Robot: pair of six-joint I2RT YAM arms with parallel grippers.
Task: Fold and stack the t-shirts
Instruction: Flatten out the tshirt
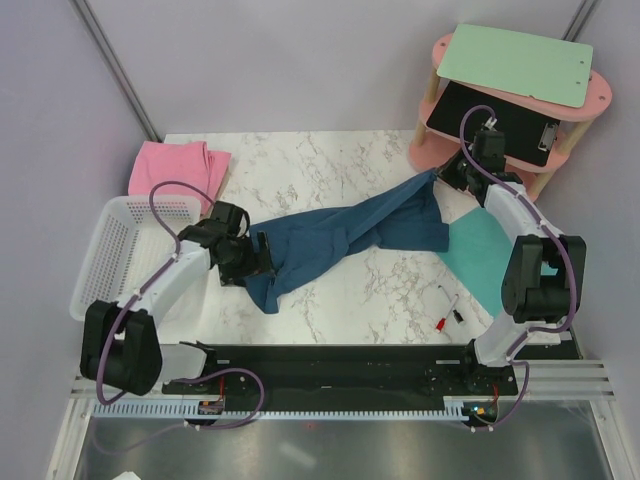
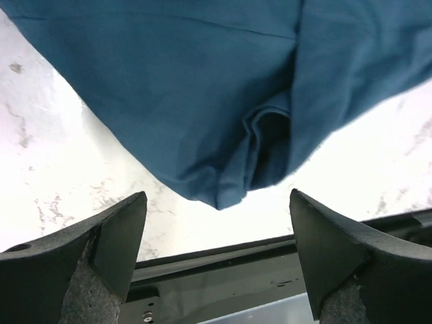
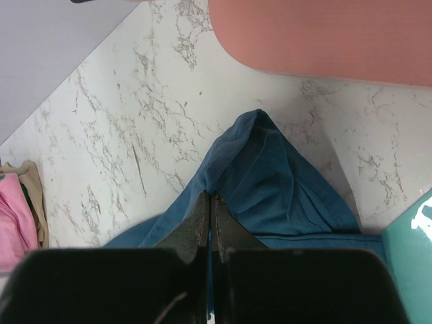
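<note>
1. Centrally, a dark teal-blue t-shirt [image 1: 340, 240] is seen stretched in a crumpled diagonal band across a white marble table [image 1: 330, 160]. In the overhead view it runs from lower left to upper right.
2. The shirt's upper right end is pinched by the right gripper [image 3: 210, 199]. Its fingers are pressed fully together, with a ridge of teal cloth caught between them.
3. The left gripper [image 2: 217, 197] is placed at the shirt's lower left end. Its fingers are spread wide with nothing between them, and a folded corner of cloth is seen just beyond the fingertips, ungripped.
4. A light pink t-shirt [image 1: 178, 168] is laid folded well to the upper left of the teal shirt, apart from it.
5. A white plastic basket [image 1: 95, 260] is set to the left of the teal shirt's lower end.
6. A turquoise mat [image 1: 480, 255] is laid just right of the teal shirt, its edge meeting the cloth.
7. A pink three-tier shelf [image 1: 600, 95] is placed to the upper right of the teal shirt. A green clipboard [image 1: 515, 62] is held on its top tier and a black clipboard [image 1: 500, 125] on the middle tier.
</note>
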